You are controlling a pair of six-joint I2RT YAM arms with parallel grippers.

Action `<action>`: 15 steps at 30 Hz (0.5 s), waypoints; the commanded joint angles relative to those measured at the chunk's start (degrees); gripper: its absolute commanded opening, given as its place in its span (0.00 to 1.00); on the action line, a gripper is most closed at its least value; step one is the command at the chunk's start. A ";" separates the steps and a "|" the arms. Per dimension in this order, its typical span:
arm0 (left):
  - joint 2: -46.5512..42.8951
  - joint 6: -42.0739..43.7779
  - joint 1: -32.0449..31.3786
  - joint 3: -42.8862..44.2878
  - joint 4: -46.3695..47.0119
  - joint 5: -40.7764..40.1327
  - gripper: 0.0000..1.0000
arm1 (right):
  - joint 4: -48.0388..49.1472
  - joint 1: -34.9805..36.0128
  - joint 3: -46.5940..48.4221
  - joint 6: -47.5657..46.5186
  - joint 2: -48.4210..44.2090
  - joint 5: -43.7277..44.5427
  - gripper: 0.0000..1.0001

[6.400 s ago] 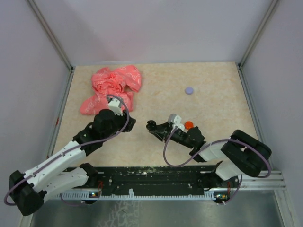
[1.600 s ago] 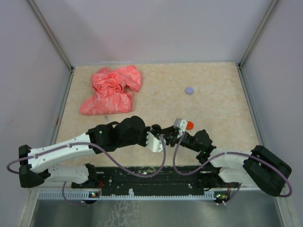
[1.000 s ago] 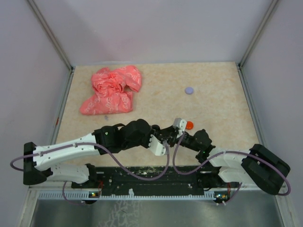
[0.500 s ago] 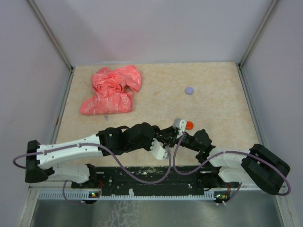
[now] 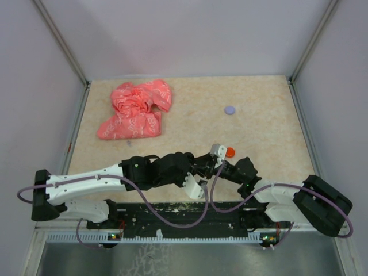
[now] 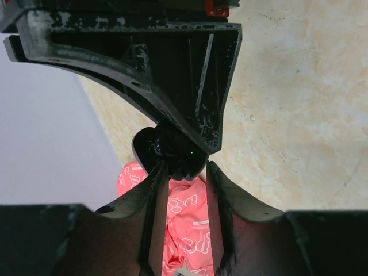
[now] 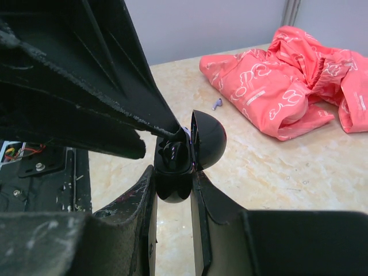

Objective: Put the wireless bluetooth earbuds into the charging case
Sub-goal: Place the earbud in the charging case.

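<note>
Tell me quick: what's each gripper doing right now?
Left gripper: partly open, tips at the charging case, nothing seen held.
Right gripper: closed on the charging case.

Two discs (image 5: 230, 109), one case (image 7: 175, 158), one earbud (image 7: 217, 103) (pale purple)

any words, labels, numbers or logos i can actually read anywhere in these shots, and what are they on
No text can be read in any view.
pink bag: white printed marks, looping shapes rather than clear letters; not legible.
charging case: plain glossy black, no marking visible.
purple disc: too small to show any print.
</note>
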 commanded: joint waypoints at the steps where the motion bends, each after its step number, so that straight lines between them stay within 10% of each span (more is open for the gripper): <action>1: 0.27 0.32 -0.72 1.63 -1.91 1.70 0.40 | 5.54 -0.44 1.73 0.76 -0.66 0.17 0.00; 15: -7.72 -9.40 -0.77 -1.17 6.56 1.41 0.61 | 5.74 -1.20 1.15 0.88 0.12 2.04 0.00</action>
